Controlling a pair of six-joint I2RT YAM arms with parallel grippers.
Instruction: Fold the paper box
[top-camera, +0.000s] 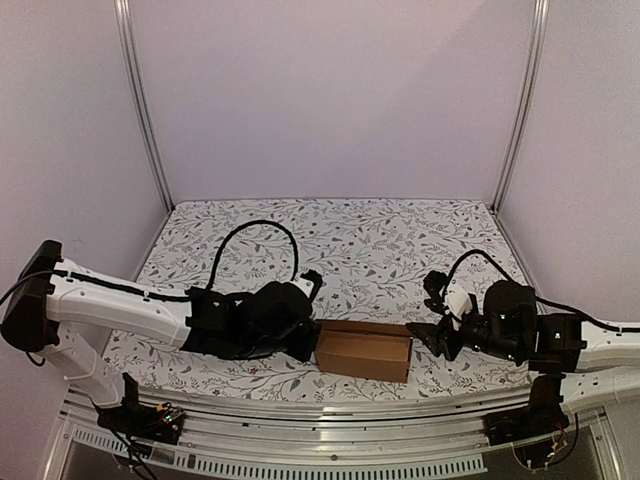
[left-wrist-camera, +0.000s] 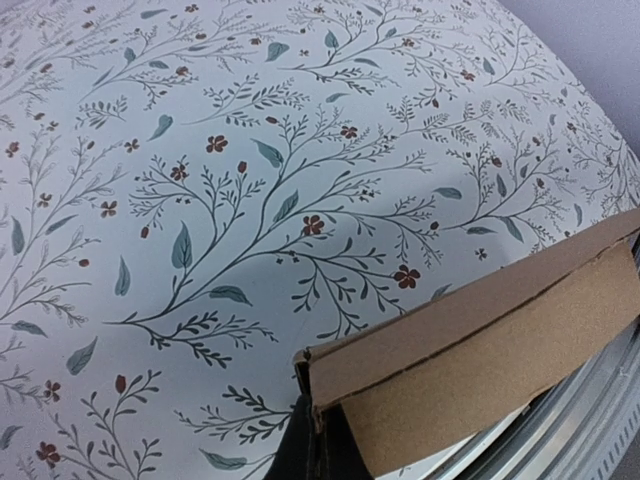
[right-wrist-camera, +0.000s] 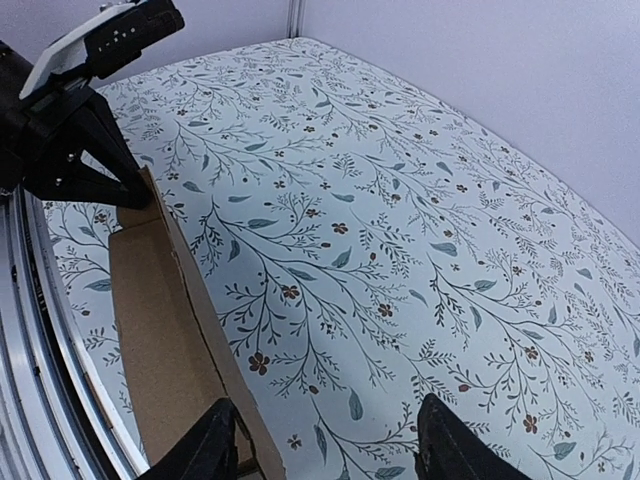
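The paper box (top-camera: 362, 350) is a small elongated brown cardboard box lying near the table's front edge. My left gripper (top-camera: 306, 345) is at its left end. In the left wrist view the black fingers (left-wrist-camera: 300, 450) are shut at the box's end corner (left-wrist-camera: 480, 340), with a sliver of cardboard running into the seam between them. My right gripper (top-camera: 425, 338) is at the box's right end. It stands open (right-wrist-camera: 330, 450). Its left finger (right-wrist-camera: 212, 445) is over the box's brown panel (right-wrist-camera: 160, 320), its right finger (right-wrist-camera: 452, 445) is over the cloth, and the box's long edge passes between them.
A floral-patterned cloth (top-camera: 380, 250) covers the table. A metal rail (top-camera: 330, 410) runs along the front edge just in front of the box. White walls with metal posts (top-camera: 145, 110) enclose the back and sides. The left arm's black wrist (right-wrist-camera: 70, 130) shows at the box's far end.
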